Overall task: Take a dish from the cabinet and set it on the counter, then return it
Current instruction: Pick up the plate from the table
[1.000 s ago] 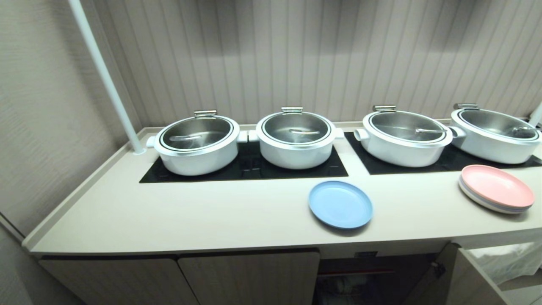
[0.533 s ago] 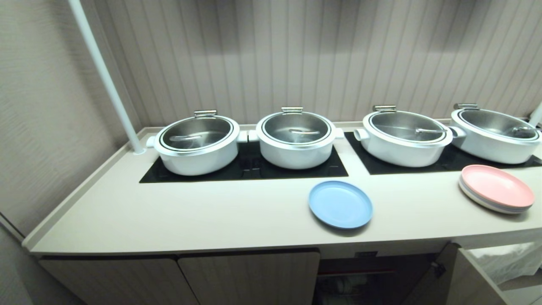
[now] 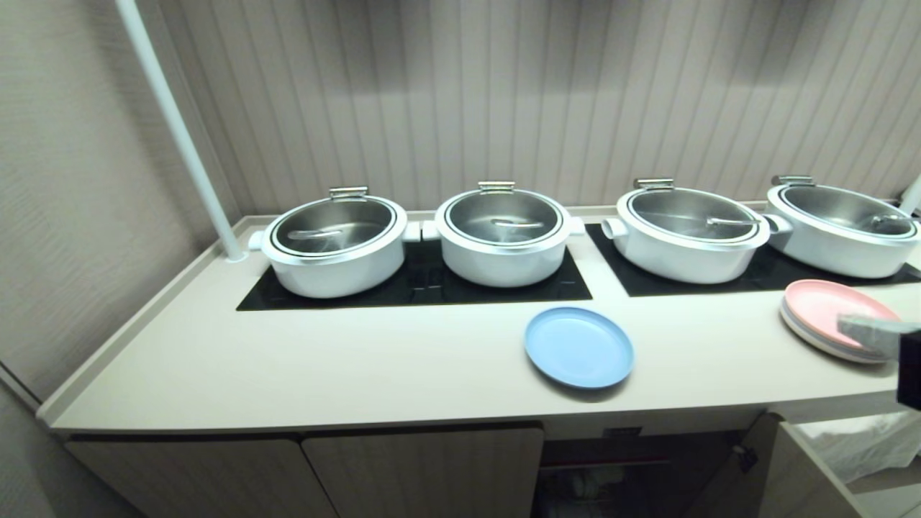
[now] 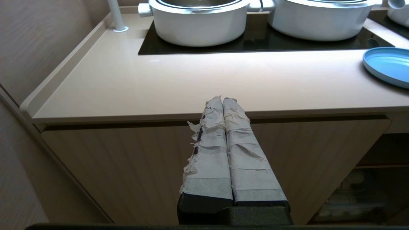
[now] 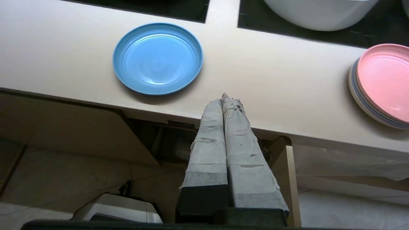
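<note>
On the near half of the long cream-beige counter (image 3: 360,367), just in front of the gap between the two black glass cooktop panels, the round light-blue plate (image 3: 579,347) lies flat and unheld, so I judge the set-down step done and the return to the cabinet outstanding. Below its right side the beige ribbed cabinet (image 3: 424,471) stands with one bay open; I can make out pale items on the inner shelf but not what they are. My right gripper (image 5: 225,97), fingers wrapped in pale tape and pressed together with nothing between them, sits off the counter's near edge, right of the plate and clear of it. In the head view it shows at the far right edge, in front of the pink-topped stack of plates (image 3: 817,306). My left gripper (image 4: 222,99), likewise pressed closed and empty, is parked before the closed left door. I would need the right fingers parted before taking the plate's rim.
</note>
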